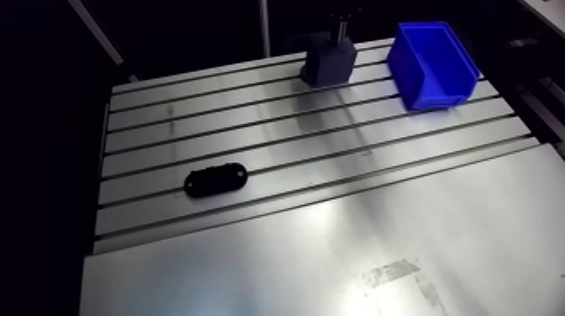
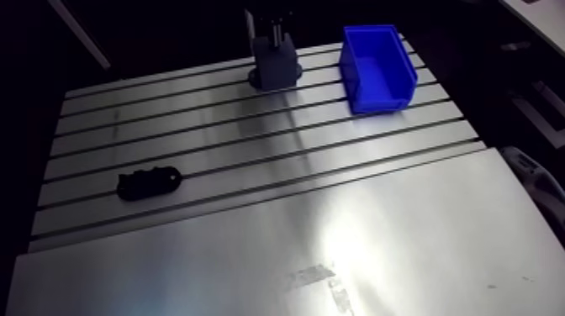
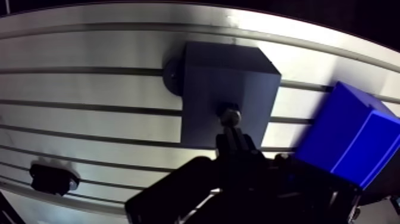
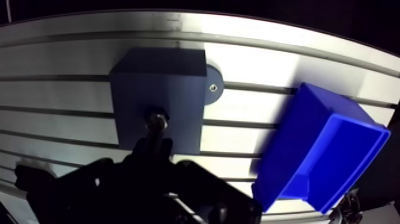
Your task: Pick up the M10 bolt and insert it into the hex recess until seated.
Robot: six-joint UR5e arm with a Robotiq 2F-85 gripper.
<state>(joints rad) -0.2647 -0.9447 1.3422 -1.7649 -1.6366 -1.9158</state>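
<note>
A dark grey block (image 3: 229, 89) stands on the slotted table (image 1: 252, 126), fixed by a round foot (image 4: 212, 87) at its side. My gripper (image 3: 237, 145) hangs directly over the block, shut on the M10 bolt (image 3: 230, 114). The bolt's metal end points down at the block's top face, roughly at its middle. The hex recess is hidden under the bolt, and I cannot tell whether the bolt touches the block. In the arm view the gripper (image 1: 340, 27) comes down onto the block (image 1: 329, 60) at the table's far edge.
A blue open bin (image 1: 433, 63) stands close beside the block, to its right in the arm view. A black oval part (image 1: 216, 179) lies on the slotted section nearer the front left. A smooth metal plate (image 1: 378, 244) covers the front of the table.
</note>
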